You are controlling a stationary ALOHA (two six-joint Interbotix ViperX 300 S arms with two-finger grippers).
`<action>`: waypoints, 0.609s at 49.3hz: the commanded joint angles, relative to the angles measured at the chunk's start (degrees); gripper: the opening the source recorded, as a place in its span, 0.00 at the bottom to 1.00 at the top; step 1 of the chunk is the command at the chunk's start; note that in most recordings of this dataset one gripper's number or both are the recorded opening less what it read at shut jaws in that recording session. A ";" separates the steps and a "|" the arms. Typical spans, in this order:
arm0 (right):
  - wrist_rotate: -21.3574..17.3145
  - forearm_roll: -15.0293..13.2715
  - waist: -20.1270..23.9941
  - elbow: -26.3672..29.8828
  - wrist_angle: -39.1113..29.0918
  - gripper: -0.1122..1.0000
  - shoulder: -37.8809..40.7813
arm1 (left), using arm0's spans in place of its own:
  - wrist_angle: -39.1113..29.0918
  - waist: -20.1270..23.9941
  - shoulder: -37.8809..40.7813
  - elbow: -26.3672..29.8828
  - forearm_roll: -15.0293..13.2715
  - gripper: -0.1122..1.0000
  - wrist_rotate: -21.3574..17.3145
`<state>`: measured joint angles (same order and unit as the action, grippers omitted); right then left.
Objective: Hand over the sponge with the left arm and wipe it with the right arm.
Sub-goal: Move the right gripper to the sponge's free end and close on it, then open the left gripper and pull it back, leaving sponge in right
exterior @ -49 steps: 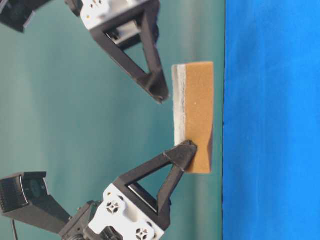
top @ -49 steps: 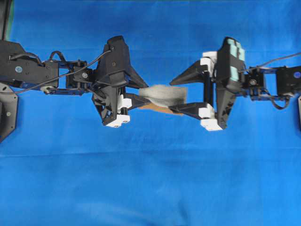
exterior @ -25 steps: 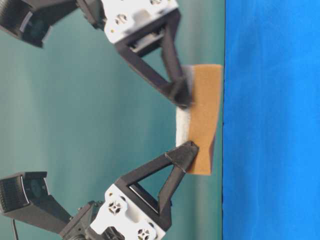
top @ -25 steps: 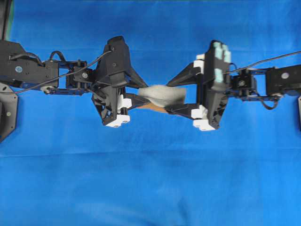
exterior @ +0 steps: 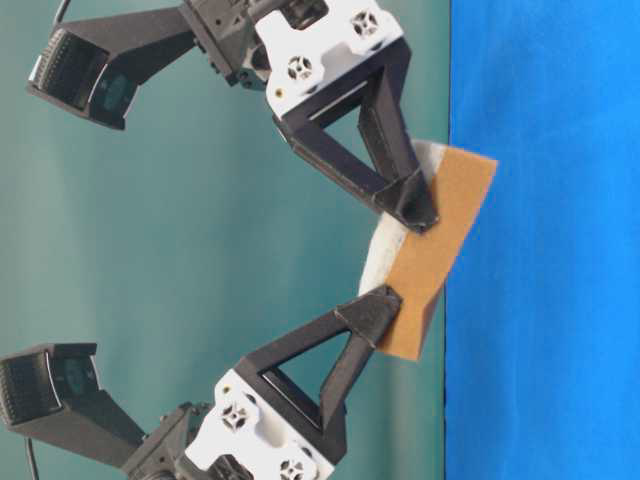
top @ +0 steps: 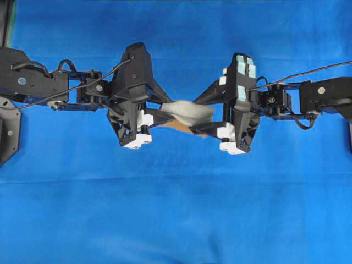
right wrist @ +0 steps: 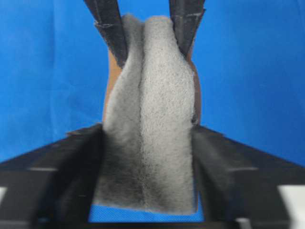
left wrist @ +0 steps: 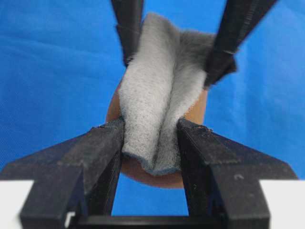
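So the blue table (top: 176, 220) is underneath everything. The left arm (top: 66, 88) reaches in from one side and the right arm (top: 308, 99), the one with teal patches, from the other. Both tools meet mid-air. The left tool (top: 165, 113) is clamped on one end of the sponge (top: 190, 113), and the right tool (top: 206, 113) is still wide open around the opposite end. The sponge sits between both sets of fingers, off the table, grey side creased into a fold, tan layer facing down.
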<state>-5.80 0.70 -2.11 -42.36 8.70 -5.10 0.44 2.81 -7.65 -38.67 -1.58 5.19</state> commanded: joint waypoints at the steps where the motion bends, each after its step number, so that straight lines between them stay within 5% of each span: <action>1: 0.18 -0.70 -0.18 1.23 -0.09 0.58 -0.53 | 0.70 0.00 -0.79 0.70 0.09 0.38 -0.62; 9: 0.35 -1.05 -0.18 1.67 -2.20 0.22 -0.62 | 1.93 0.00 -0.79 0.79 0.00 0.32 -1.23; 30: 0.35 -1.05 -0.18 0.97 -4.13 0.21 -3.43 | 6.50 -1.76 -3.52 -0.79 0.09 0.34 -1.32</action>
<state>-5.54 -0.26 -2.11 -41.66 4.75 -6.50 5.54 1.85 -8.44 -39.73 -1.58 3.87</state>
